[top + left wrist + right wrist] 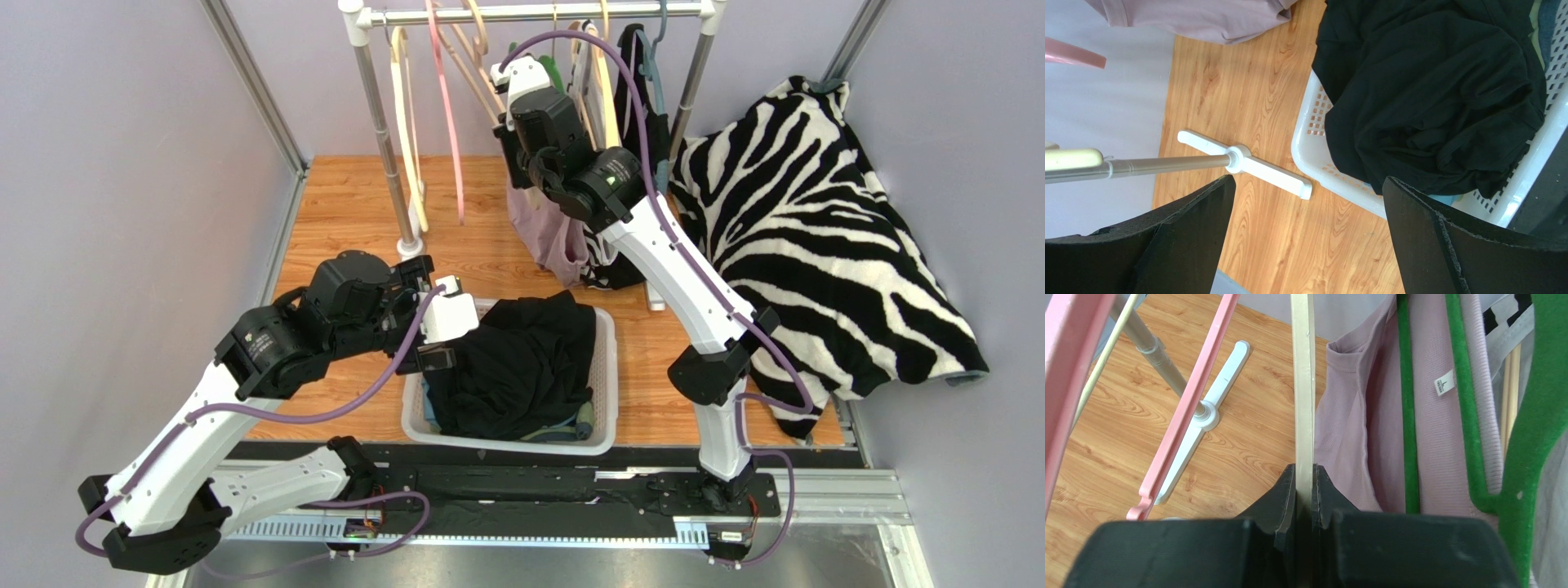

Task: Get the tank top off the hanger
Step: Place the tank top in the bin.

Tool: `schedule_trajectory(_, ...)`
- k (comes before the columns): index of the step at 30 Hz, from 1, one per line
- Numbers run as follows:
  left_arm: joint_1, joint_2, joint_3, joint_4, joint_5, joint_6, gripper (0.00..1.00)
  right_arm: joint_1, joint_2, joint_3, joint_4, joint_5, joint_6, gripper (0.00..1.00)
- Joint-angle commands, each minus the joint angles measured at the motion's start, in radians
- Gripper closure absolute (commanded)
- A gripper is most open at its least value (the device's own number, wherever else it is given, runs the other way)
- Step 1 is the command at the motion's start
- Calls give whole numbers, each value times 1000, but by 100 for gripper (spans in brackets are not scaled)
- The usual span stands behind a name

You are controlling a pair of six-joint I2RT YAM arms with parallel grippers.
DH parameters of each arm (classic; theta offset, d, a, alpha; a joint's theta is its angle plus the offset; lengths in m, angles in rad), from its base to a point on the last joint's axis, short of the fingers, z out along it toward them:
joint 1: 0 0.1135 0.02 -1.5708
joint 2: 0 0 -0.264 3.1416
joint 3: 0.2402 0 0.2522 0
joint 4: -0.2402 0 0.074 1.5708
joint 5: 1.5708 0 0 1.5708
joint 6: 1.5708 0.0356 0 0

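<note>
Right gripper (1303,499) is pinching the cream hanger (1303,386), jaws pressing tight on its edge, and the lilac tank top (1352,422) is hanging just beside it on the green hanger (1542,386). Left gripper (1309,196) is hovering spread wide by the white basket (1310,122) of dark clothes (1425,92)

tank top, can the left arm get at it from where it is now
Probably yes, at the hem. The left fingers are open and empty by the basket, with only bare floor between them and the tank top. The right arm, holding a cream hanger, crowds its upper part.
</note>
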Motion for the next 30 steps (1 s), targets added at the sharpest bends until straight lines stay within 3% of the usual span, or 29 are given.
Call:
schedule_trajectory(1, 10, 4, 61, -33, 40, -24, 1, -14, 3, 43, 63, 11, -25, 100)
schedule_trajectory(10, 18, 27, 88, -38, 67, -41, 1, -9, 34, 41, 108, -46, -19, 100)
schedule_trajectory(19, 21, 33, 85, -29, 56, -43, 1, 57, 86, 84, 140, 17, -90, 100)
schedule_trajectory(30, 24, 41, 85, 16, -7, -46, 1, 61, -33, -68, 117, 58, -72, 100)
